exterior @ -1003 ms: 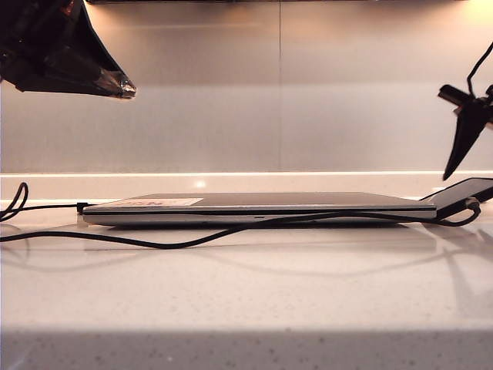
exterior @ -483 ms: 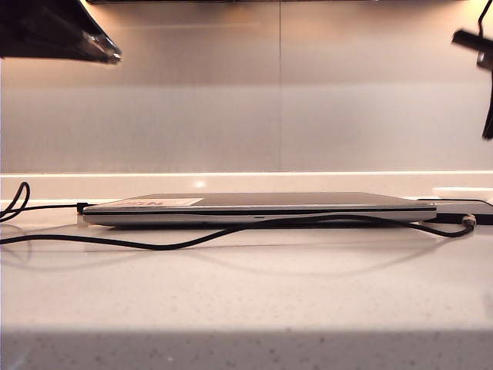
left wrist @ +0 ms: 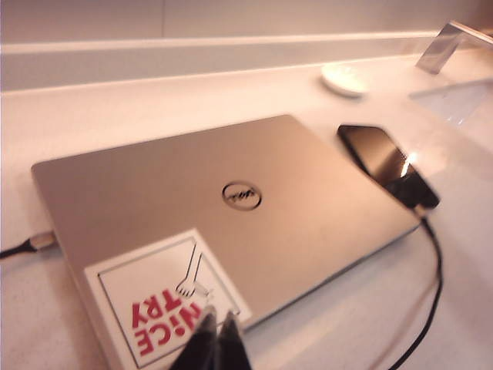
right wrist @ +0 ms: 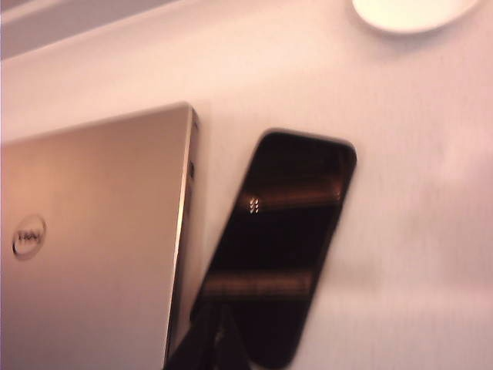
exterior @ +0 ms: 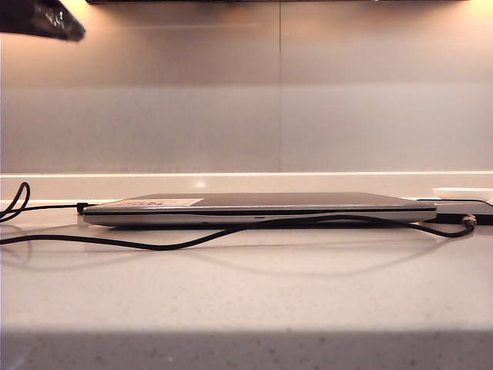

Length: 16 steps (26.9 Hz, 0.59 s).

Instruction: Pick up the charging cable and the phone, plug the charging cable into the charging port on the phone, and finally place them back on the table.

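The phone (left wrist: 387, 164) lies flat on the table (exterior: 246, 293), just beside the laptop's (exterior: 258, 206) right end; in the exterior view only its thin black edge (exterior: 462, 218) shows at the far right. The charging cable (exterior: 192, 240) runs along the table in front of the laptop, and its metal tip (exterior: 468, 220) meets the phone's near end. The laptop is closed, with a Dell logo (left wrist: 241, 196) on its lid and a white sticker (left wrist: 166, 301) reading "NICE TRY" in red. The left gripper (left wrist: 216, 343) hangs above the sticker with its fingers pressed together, holding nothing. The right gripper (right wrist: 216, 339) hovers over the phone's near end, fingers also together and empty. A white dish (left wrist: 343, 79) sits near the back wall.
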Motion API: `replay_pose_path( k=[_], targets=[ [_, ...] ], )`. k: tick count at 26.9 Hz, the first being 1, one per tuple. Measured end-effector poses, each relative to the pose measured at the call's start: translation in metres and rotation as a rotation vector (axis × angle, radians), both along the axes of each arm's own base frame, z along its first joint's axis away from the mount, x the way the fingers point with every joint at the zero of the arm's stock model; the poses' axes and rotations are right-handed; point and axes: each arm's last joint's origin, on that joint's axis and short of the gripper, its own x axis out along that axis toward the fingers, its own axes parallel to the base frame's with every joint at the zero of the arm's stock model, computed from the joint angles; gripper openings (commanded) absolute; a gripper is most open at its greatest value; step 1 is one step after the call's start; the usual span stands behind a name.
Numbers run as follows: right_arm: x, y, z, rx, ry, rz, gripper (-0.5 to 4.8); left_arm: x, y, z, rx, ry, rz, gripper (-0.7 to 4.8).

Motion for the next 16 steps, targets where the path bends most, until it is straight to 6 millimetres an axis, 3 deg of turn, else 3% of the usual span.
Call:
replay_pose_path(
  k=[6, 16],
  targets=[
    [-0.025, 0.003, -0.02, -0.025, -0.147, -0.012, -0.07, 0.003, -0.002, -0.028, 0.017, 0.002, -0.003, -0.06],
    [-0.029, 0.003, -0.021, -0.025, -0.162, -0.01, -0.06, 0.004, -0.003, -0.051, -0.032, -0.077, -0.003, -0.06]
  ],
)
